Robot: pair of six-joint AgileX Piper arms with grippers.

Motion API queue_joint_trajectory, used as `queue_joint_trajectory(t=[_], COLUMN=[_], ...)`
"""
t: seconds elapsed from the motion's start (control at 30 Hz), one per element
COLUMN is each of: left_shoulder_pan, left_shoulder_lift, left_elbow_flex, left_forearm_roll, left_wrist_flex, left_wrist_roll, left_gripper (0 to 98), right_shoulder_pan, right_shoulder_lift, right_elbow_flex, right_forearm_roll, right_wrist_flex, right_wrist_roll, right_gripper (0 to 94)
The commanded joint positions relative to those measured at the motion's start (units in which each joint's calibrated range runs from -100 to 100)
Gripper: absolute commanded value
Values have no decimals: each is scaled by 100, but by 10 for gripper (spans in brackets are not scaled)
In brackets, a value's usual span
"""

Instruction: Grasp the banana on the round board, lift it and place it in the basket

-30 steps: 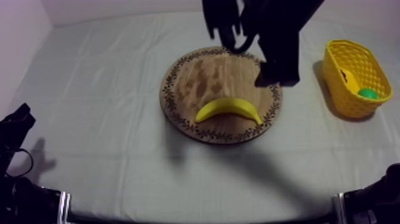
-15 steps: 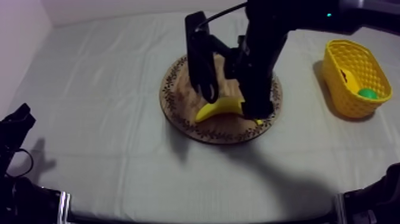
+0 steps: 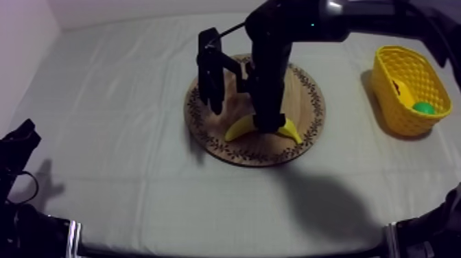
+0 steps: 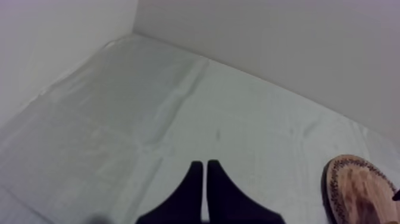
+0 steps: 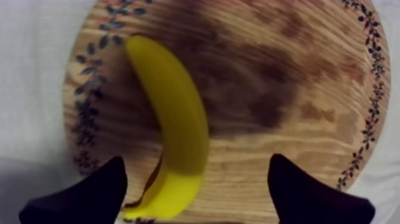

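Top view: at frame centre, the right gripper [image 3: 269, 125] is down over the banana [image 3: 238, 129], which lies on the lower half of the wooden board [image 3: 302, 89]. The yellow basket [image 3: 394, 89] stands at the right edge.

Left wrist view: the left gripper [image 4: 202, 167] forms a narrow wedge above the cloth [image 4: 149, 107].

Right wrist view: black fingers [image 5: 89, 193] spread wide, with the banana between them.

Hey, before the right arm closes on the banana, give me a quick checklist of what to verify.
1. Right gripper fingers apart: ok.
2. Banana between them, flat on the board: ok, though nearer one finger.
3. Fingers low enough to close: cannot tell.
4. Left gripper shut, over the cloth beside the board: ok.
5. Basket open side up, room inside: ok.
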Motion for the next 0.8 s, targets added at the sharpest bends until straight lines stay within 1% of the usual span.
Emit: queue_joint_trajectory(t=[0.0,0.17,0.3,0.4,0.67,0.77], left_shoulder_pan=[-2,-2,-2,-2,-2,-2], left_shoulder_lift=[2,2,2,2,2,2], left_elbow_flex=[-2,-2,-2,-2,-2,-2], left_forearm_roll=[-1,-1,-1,-1,-1,-1], left_wrist_flex=[-1,-1,-1,-1,-1,-1], left_wrist_roll=[0,0,0,0,0,0], left_gripper=[1,1,1,1,1,1], right_shoulder_pan=[5,29,44,51,55,49], right_shoulder_lift=[171,395,483,513,521,497], right_elbow_flex=[-35,-73,-62,-29,244,357], right_forearm_roll=[27,65,72,68,64,71], right_wrist_flex=[-47,-189,-270,-316,-433,-497], right_wrist_roll=[-27,-50,-56,-43,-16,-23], right_gripper=[793,767,694,614,351,291])
